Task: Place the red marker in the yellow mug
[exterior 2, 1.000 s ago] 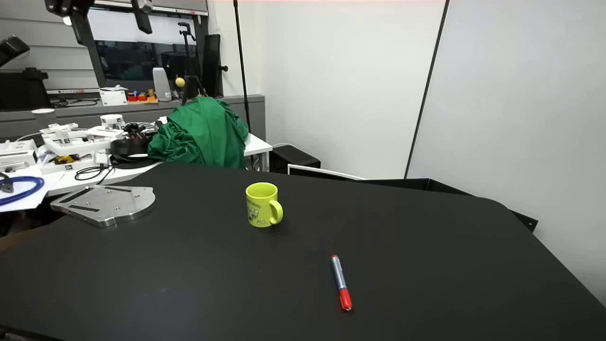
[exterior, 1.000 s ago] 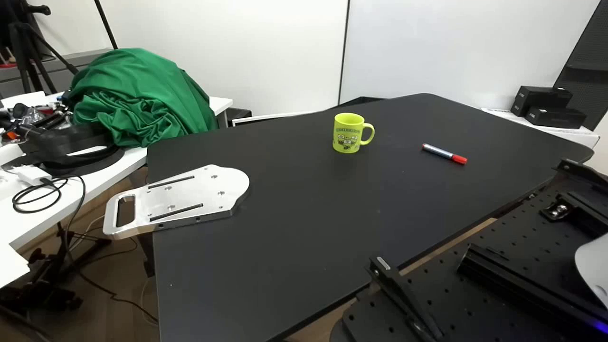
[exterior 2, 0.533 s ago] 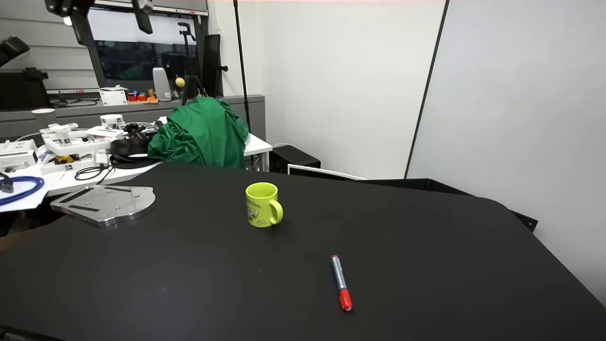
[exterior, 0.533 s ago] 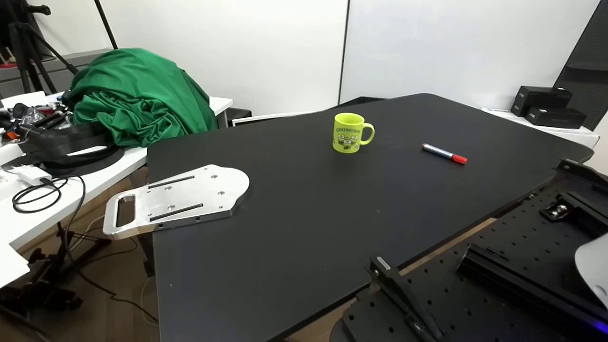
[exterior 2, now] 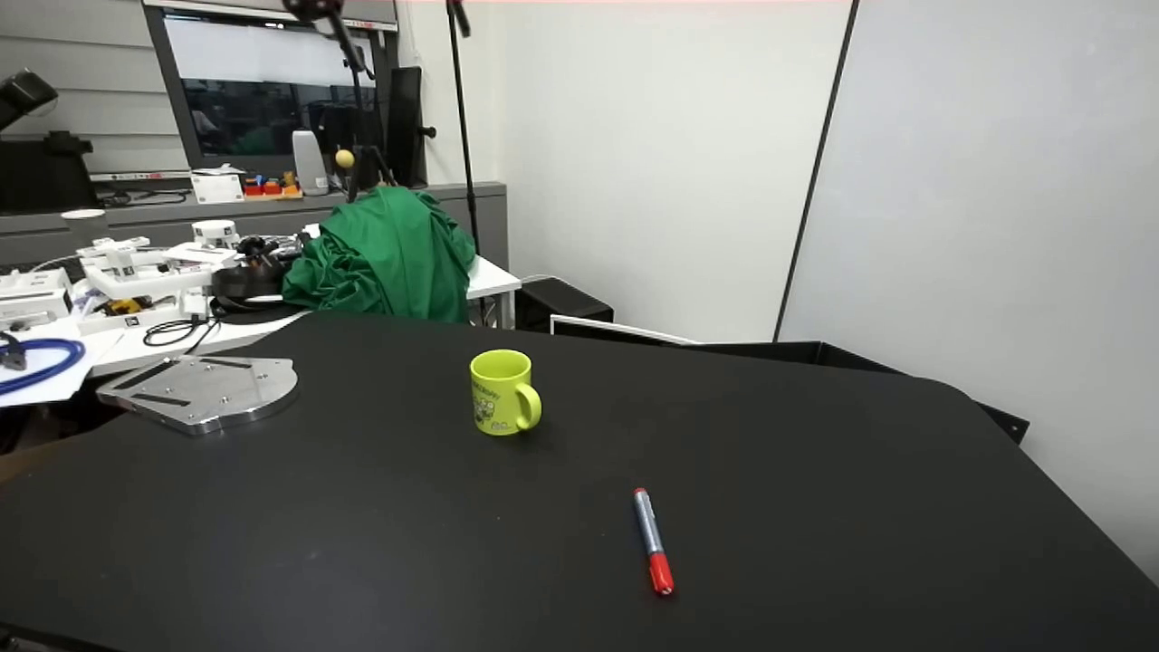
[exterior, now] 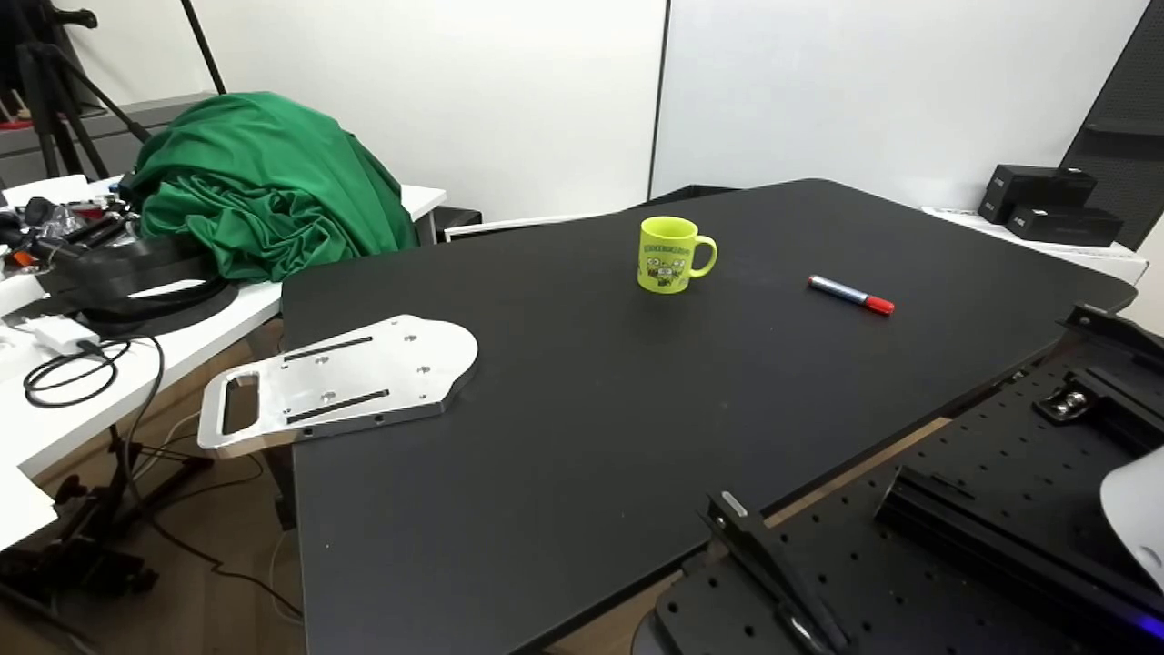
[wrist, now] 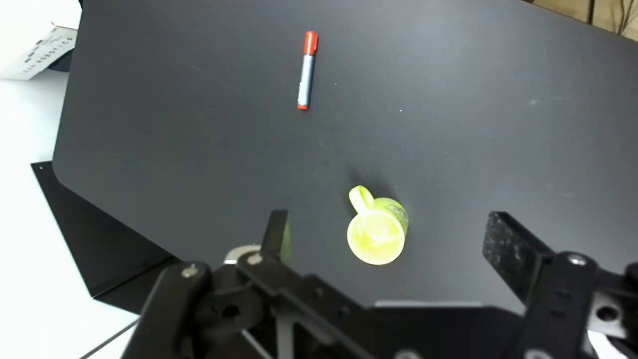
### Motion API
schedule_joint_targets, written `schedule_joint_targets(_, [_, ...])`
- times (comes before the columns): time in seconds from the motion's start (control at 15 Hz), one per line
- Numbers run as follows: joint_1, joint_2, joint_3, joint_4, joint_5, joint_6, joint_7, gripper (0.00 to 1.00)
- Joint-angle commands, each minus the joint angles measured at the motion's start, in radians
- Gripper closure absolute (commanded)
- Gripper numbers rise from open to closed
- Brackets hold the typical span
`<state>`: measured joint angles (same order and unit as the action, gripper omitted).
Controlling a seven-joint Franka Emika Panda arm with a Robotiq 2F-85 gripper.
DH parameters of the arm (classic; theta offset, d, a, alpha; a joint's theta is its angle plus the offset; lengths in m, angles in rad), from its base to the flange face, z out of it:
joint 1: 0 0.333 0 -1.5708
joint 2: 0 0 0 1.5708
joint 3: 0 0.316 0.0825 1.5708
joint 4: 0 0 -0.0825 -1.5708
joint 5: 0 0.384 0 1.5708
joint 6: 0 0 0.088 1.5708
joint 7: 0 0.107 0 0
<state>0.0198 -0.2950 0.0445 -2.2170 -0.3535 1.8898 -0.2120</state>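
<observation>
The red marker (exterior: 850,294) lies flat on the black counter (exterior: 582,437), apart from the yellow mug (exterior: 665,259), its cap (wrist: 310,43) turned away from the edge along the white wall (exterior: 873,91). The mug stands upright closer to that edge, handle (exterior: 713,257) facing the marker. From where I stand, the hand (wrist: 391,229) hangs high above the counter, fingers (wrist: 516,258) spread wide with nothing held between them. By all appearances the job is at its opening step, the reach; the pick-up is not yet made. The next move should carry the hand across to the marker and straight down, a finger either side of the barrel (wrist: 306,80). Little turning looks needed, judging by the wrist view.
</observation>
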Motion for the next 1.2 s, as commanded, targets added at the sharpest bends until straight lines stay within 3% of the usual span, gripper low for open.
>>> schedule_joint_targets(0.0, [-0.050, 0.004, -0.155, 0.003, 0.079, 0.109, -0.203, 0.00])
schedule_joint_targets(0.2, [-0.101, 0.076, -0.277, 0.019, 0.198, 0.170, -0.338, 0.00])
schedule_joint_targets(0.4, [-0.143, 0.183, -0.348, 0.038, 0.308, 0.206, -0.440, 0.00])
schedule_joint_targets(0.87, [-0.222, 0.485, -0.316, 0.122, 0.337, 0.325, -0.455, 0.00])
schedule_joint_targets(1.07, [-0.239, 0.593, -0.284, 0.215, 0.318, 0.277, -0.389, 0.00])
schedule_joint_targets(1.13, [-0.252, 0.520, -0.277, 0.118, 0.309, 0.333, -0.433, 0.00])
